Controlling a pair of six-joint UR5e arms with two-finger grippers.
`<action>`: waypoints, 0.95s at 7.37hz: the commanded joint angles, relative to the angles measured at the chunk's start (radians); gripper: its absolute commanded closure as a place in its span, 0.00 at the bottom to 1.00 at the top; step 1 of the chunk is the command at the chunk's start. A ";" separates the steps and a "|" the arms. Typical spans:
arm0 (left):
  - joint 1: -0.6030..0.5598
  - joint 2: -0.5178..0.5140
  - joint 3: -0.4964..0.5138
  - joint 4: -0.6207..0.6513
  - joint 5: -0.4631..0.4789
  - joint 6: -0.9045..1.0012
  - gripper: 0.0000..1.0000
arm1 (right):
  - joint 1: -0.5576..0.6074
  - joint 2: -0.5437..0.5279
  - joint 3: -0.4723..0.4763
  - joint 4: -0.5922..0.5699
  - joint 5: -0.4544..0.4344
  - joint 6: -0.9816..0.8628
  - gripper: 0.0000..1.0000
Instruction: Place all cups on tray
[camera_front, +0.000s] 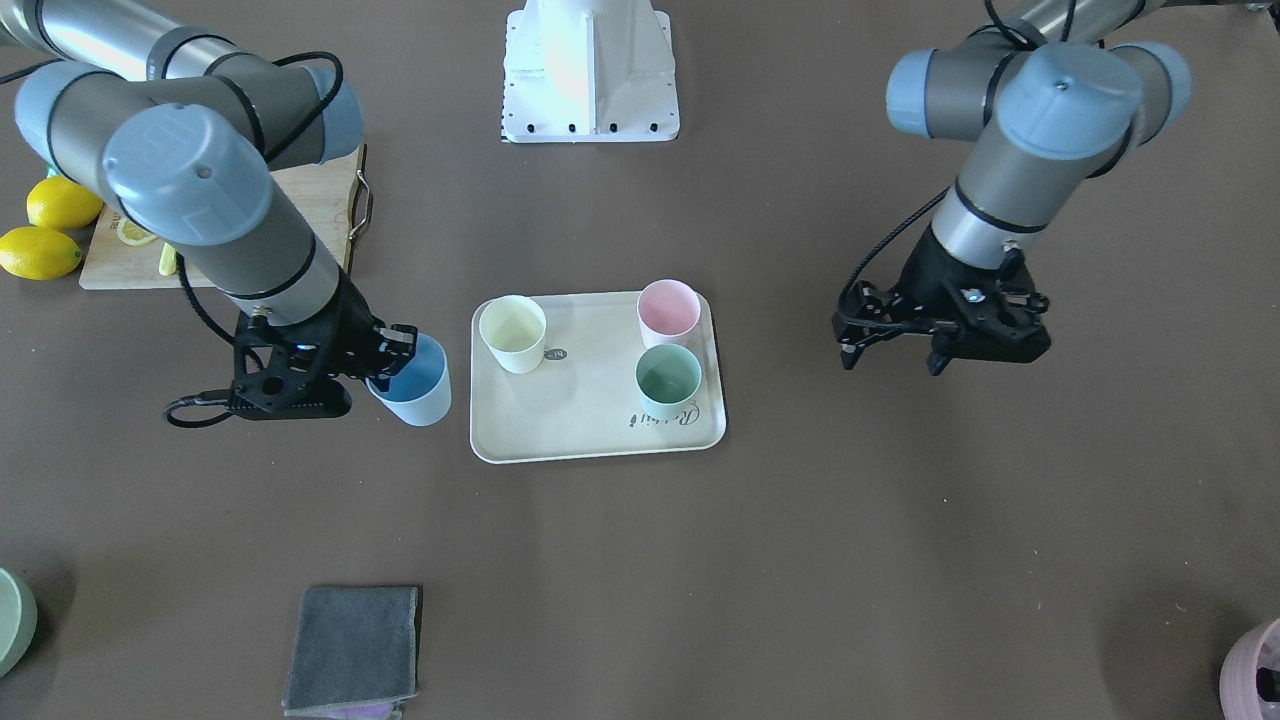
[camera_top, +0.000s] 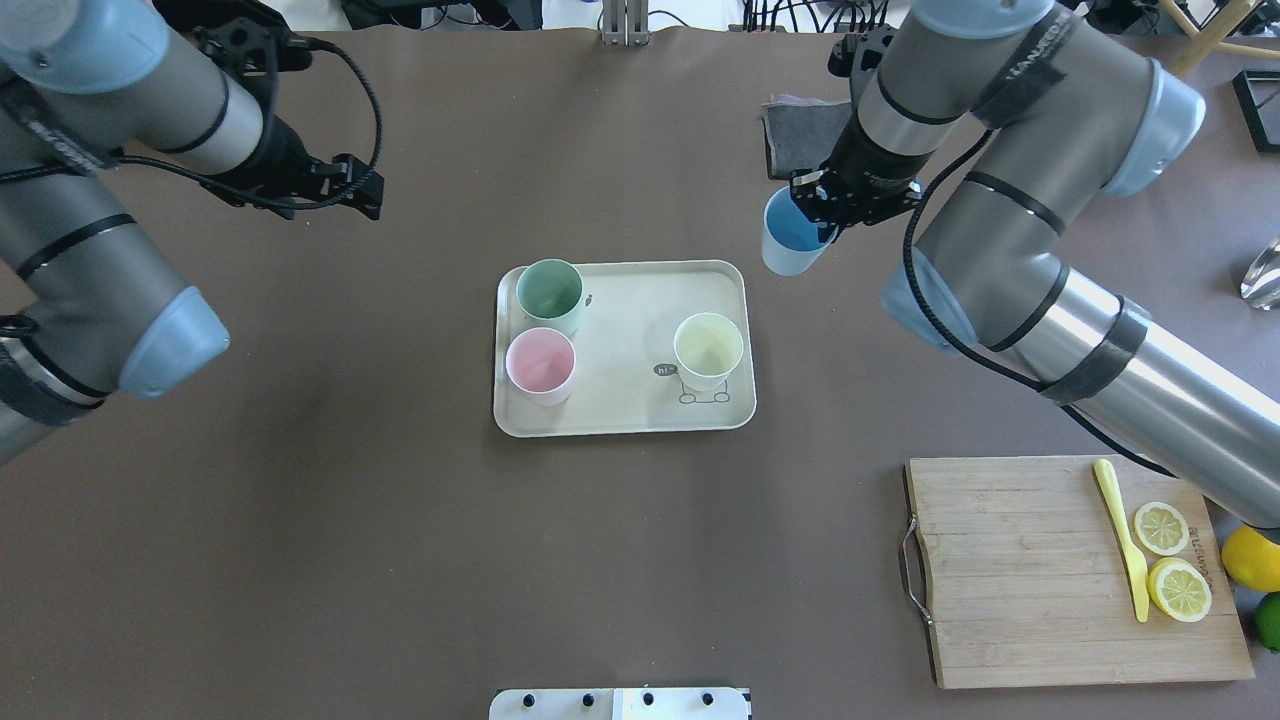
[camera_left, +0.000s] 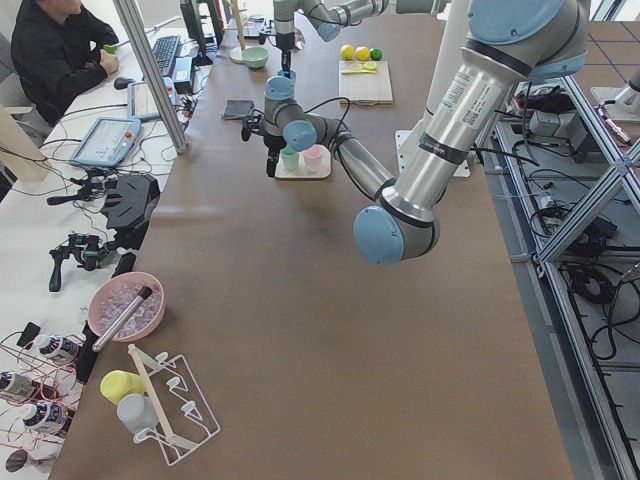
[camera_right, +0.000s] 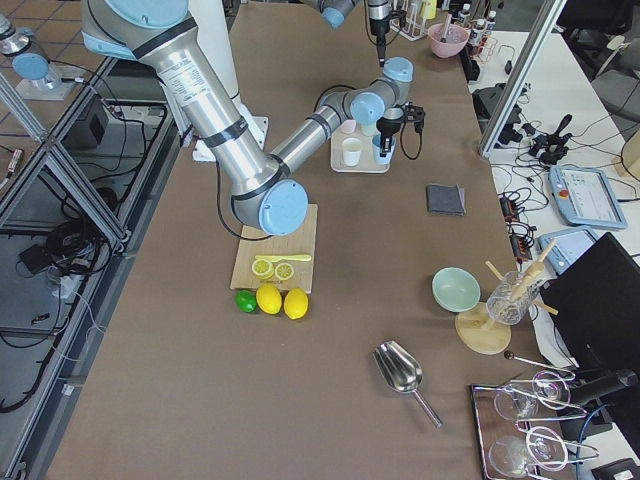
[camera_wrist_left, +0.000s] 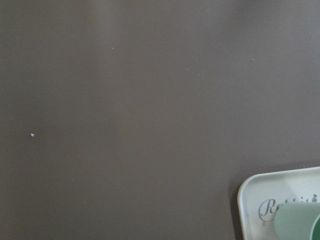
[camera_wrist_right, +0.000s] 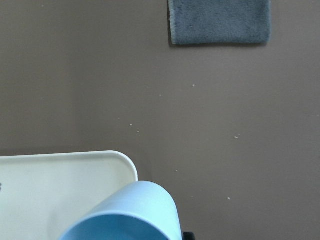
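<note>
The cream tray lies mid-table, also in the overhead view. On it stand the pale yellow cup, the pink cup and the mint green cup. My right gripper is shut on the rim of the light blue cup and holds it tilted just off the tray's corner; the cup also shows in the overhead view and the right wrist view. My left gripper is open and empty, well off to the tray's other side.
A wooden cutting board with lemon slices and a yellow knife lies near the robot's right. A grey cloth lies at the far side. A pale green bowl and a mauve pot sit at the far corners.
</note>
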 joint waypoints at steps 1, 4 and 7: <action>-0.122 0.059 -0.035 -0.028 -0.013 0.004 0.02 | -0.076 0.033 -0.127 0.194 -0.041 0.133 1.00; -0.165 0.063 0.012 -0.032 -0.010 0.036 0.02 | -0.116 0.033 -0.144 0.220 -0.069 0.163 1.00; -0.199 0.119 -0.002 -0.037 -0.013 0.119 0.02 | -0.128 0.041 -0.144 0.220 -0.076 0.198 0.69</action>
